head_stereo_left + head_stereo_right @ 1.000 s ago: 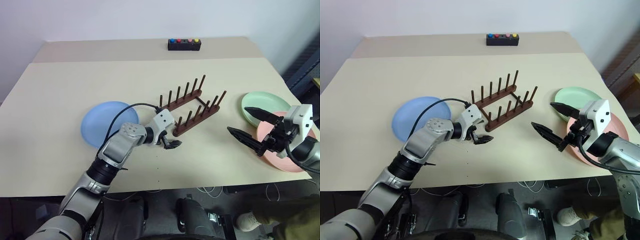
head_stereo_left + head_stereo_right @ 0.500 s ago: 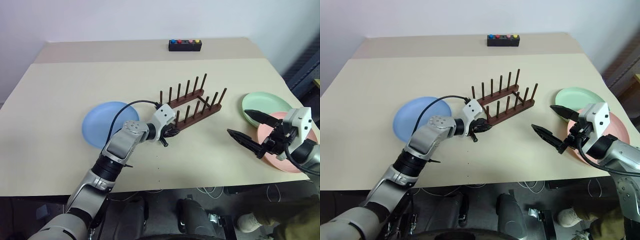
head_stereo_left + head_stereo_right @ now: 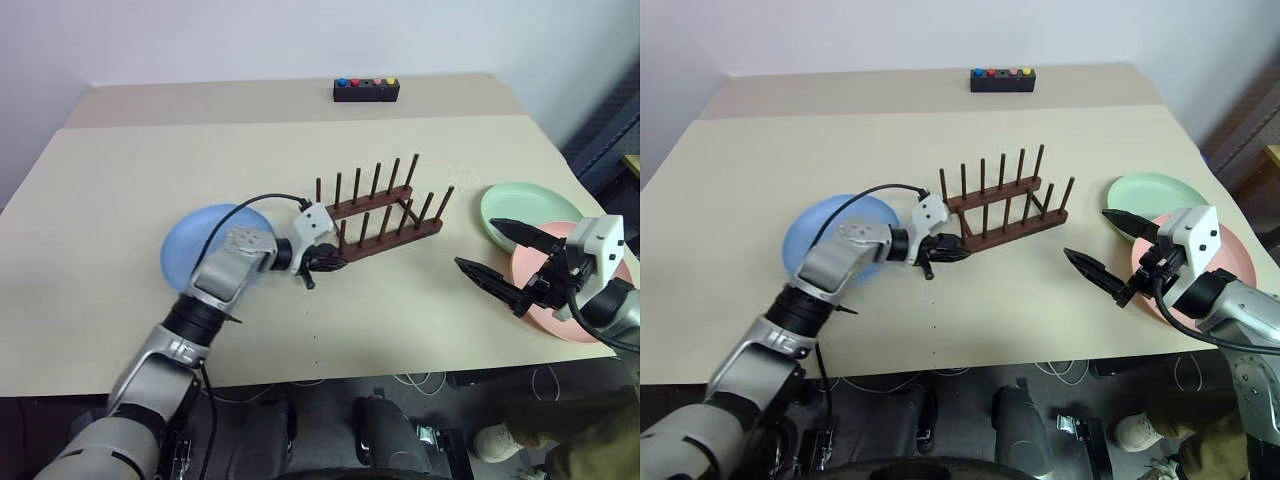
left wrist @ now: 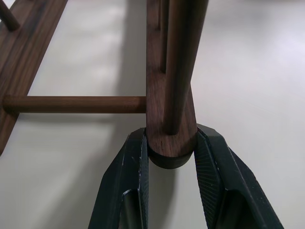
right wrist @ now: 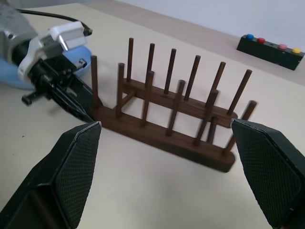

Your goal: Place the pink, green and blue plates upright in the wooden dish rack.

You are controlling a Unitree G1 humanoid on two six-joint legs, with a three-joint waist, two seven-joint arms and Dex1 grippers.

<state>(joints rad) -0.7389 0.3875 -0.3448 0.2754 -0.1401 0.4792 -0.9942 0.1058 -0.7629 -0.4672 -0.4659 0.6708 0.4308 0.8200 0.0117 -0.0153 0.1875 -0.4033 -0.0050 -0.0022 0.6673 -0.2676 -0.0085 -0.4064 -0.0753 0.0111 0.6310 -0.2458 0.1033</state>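
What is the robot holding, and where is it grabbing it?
The left gripper pinches the wooden dish rack by the rounded end of one base rail. The right gripper is open, holding nothing.

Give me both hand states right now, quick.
Left hand: closed on the near end of one rail of the wooden dish rack.
Right hand: open, holding nothing, beside the pink plate.

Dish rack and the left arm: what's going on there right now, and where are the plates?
The left gripper is clamped on the rounded end of the wooden dish rack's near rail, apparently to reposition it. No plate is racked yet. The blue plate lies flat behind the left arm. The green plate and the pink plate lie flat at the table's right, overlapping in view. The right gripper hangs open near them, holding nothing.
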